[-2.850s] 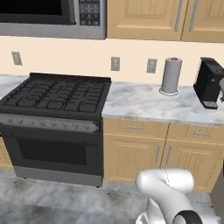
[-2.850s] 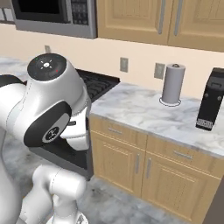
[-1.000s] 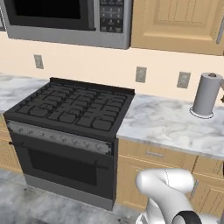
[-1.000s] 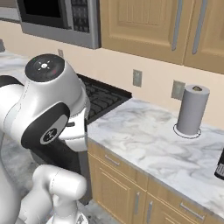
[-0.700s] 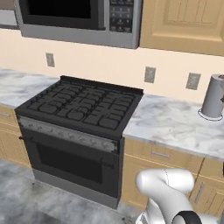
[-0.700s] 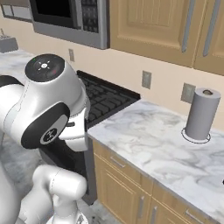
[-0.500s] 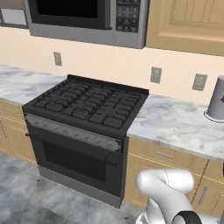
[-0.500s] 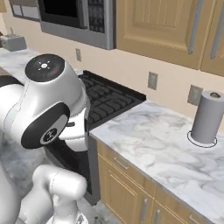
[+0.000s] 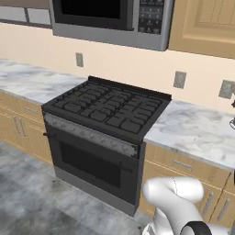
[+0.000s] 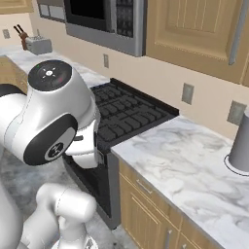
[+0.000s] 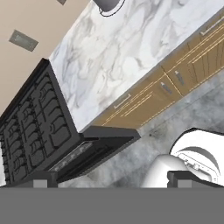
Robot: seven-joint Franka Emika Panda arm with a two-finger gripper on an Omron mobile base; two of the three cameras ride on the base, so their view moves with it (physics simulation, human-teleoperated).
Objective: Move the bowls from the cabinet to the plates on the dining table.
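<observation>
Kitchen floor of grey stone (image 11: 131,157) lies straight ahead of the gripper (image 11: 111,178), whose two dark fingertips (image 11: 41,179) stand wide apart with nothing between them. Just beyond, to one side, sits the black stove (image 11: 39,127); past the tips runs the marble counter (image 11: 131,48) over light wood drawers (image 11: 175,83). At the far end of that counter stands a grey cylinder (image 10: 240,141). Higher up on the wall, well away from the hand, hangs the cabinet (image 10: 199,29), door closed, beside the microwave (image 9: 110,18).
</observation>
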